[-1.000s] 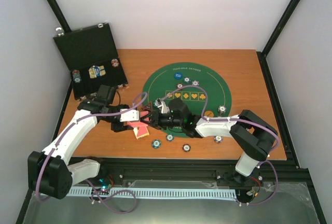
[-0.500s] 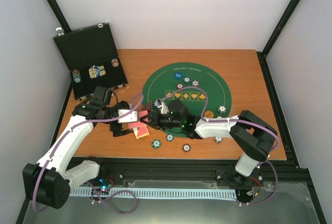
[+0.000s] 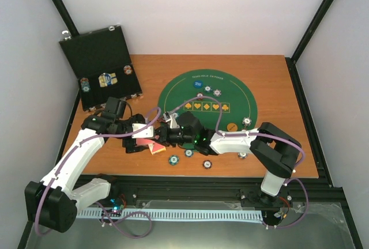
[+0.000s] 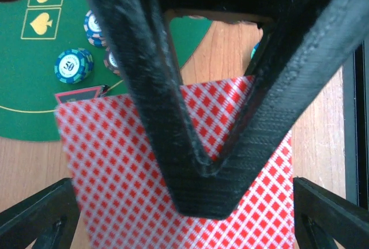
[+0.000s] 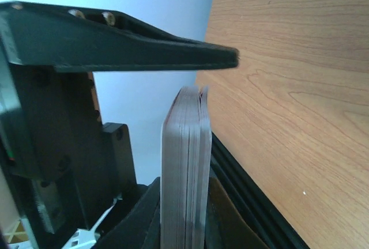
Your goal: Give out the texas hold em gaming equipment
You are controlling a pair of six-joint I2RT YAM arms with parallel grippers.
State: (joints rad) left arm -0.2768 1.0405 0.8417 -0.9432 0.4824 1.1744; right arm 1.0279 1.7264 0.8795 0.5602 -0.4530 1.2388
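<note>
A deck of red-backed playing cards hangs just above the table left of the green poker mat. My right gripper is shut on it; the right wrist view shows the deck edge-on between the jaws of the right gripper. My left gripper stands open around the same deck. Its fingers sit far apart at the frame's bottom corners. A black finger of the right gripper crosses the card back. Teal chips lie on the wood in front.
An open black case with chips stands at the back left. On the mat lie a blue button, an orange button and several chips. More chips lie under the right arm. A teal chip rests on the mat's edge.
The left gripper has gone from half open to fully open, letting go of the deck. The right gripper has closed on the deck and reached a little further left.
</note>
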